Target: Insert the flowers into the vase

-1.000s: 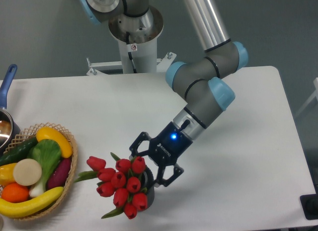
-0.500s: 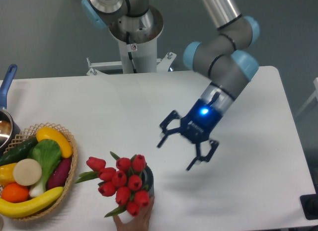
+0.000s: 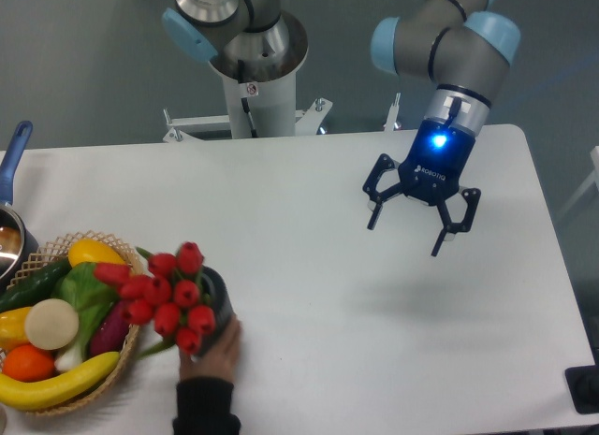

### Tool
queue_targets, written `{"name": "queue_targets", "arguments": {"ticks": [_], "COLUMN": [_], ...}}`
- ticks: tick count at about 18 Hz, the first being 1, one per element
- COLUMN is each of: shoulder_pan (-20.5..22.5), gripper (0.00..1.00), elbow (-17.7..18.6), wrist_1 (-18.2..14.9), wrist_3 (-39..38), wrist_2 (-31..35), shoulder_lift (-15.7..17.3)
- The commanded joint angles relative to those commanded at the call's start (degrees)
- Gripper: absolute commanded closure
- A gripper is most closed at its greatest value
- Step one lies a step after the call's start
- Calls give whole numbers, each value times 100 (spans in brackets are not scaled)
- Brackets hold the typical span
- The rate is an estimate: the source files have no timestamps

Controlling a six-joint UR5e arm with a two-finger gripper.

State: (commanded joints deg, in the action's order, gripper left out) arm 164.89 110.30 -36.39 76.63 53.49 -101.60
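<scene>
The red tulip flowers (image 3: 161,290) stand in the dark grey vase (image 3: 218,299) at the front left of the table, next to the basket. A person's hand (image 3: 215,353) in a dark sleeve holds the vase from below. My gripper (image 3: 408,231) is open and empty, raised above the right half of the table, far to the right of the vase.
A wicker basket (image 3: 130,346) with toy produce sits at the front left edge, touching the flowers. A pot with a blue handle (image 3: 13,154) is at the far left. The robot base (image 3: 253,70) stands behind the table. The table's right edge lies past my gripper.
My gripper let go of the flowers and rose up and to the right. A hand came in from the front and moved the vase with the flowers left toward the basket.
</scene>
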Motion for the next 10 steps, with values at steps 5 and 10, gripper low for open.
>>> {"name": "queue_targets", "arguments": {"ticks": [5,10], "shoulder_pan": [-176,-861], "gripper": [0,0], "elbow": [-96,-62], "wrist_1": [-17,-70], "wrist_3": [97,150], "wrist_2": [1127,2585], "shoulder_lift": [-17,-175]}}
